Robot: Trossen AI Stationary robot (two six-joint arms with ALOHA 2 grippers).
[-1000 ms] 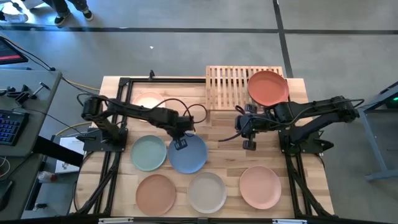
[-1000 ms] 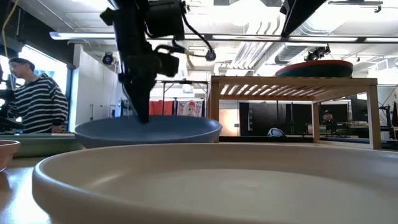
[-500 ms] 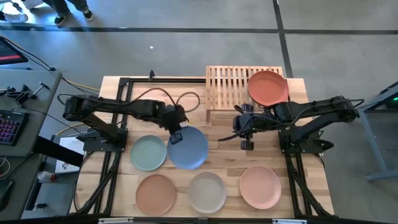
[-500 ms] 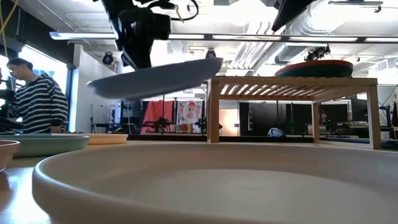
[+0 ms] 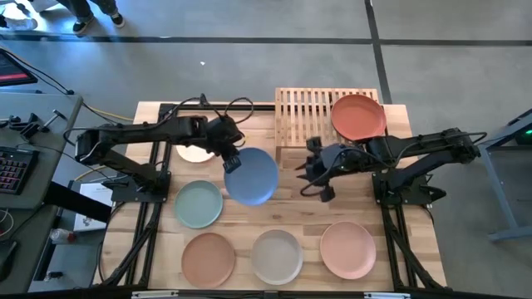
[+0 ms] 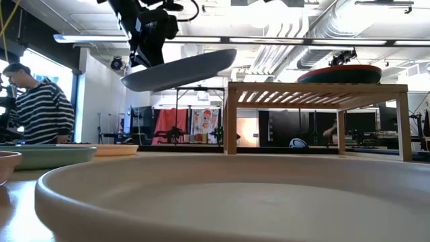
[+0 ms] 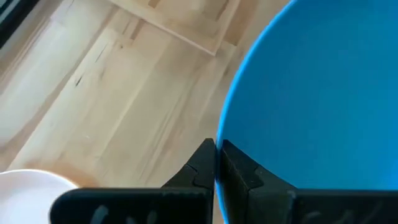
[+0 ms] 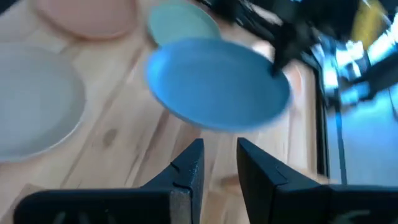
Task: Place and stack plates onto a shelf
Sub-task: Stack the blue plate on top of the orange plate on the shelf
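My left gripper [image 5: 233, 159] is shut on the blue plate [image 5: 253, 175], which hangs in the air left of the shelf [image 5: 309, 113]; the low view shows this plate [image 6: 179, 70] tilted. The red-orange plate [image 5: 358, 117] lies on the shelf's right half, on top of a dark teal plate [image 6: 342, 76]. My right gripper [image 8: 217, 167] is open, hovering right of the blue plate [image 8: 217, 84] and pointing at it. Flat on the table lie the cream [image 5: 193, 153], pale green [image 5: 198, 204], terracotta [image 5: 209, 258], beige [image 5: 277, 256] and pink [image 5: 347, 248] plates. My left gripper pinches the blue plate's rim [image 7: 219, 138] on the plate's left side between its two fingers, coming from the table's left. The plate is lifted clear of the table and tilted: the held edge is lower, the free right edge [image 6: 230, 56] higher.
The shelf's left half [image 5: 298, 110] is bare slats. A black frame rail [image 5: 160, 133] runs beside the cream plate. Beyond the table, a person in a striped top [image 6: 40, 111] stands at the left. The beige plate [image 6: 235, 198] fills the low view's foreground.
My left gripper has lifted the blue plate off the table and carried it up and toward the far edge, closer to the shelf; the plate has tipped, its free edge rising. My right gripper has shifted a little toward the table's left, nearer the blue plate.
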